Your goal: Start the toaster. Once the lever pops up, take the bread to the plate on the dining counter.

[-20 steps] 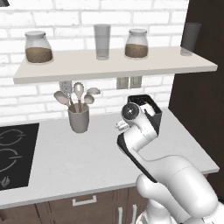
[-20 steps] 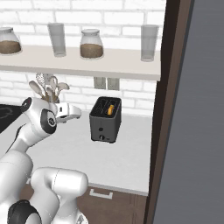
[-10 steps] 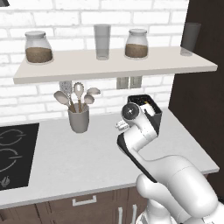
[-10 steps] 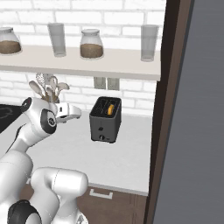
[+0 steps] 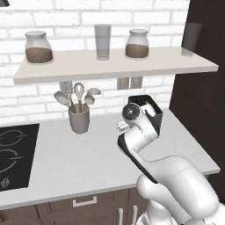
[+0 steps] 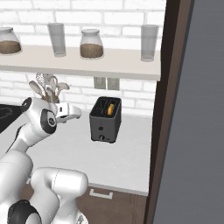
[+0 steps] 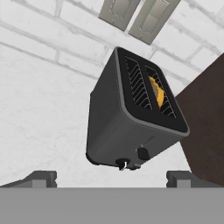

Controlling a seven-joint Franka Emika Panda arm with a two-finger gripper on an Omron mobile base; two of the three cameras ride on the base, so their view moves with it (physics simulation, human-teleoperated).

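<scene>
dark grey toaster (image 7: 118,127), white brick wall (image 5: 52,17)

From my hand, the toaster (image 7: 131,118) sits at twelve o'clock on the counter (image 7: 39,131), bread (image 7: 156,91) in its right slot, light switches behind it.

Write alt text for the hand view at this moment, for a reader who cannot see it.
A dark grey two-slot toaster stands on a white counter, seen tilted from above, with the bread showing orange-tan in one slot. The open gripper hovers short of the toaster's front, its two dark fingertips at the bottom edge. Two light switches sit on the white brick wall behind.
</scene>
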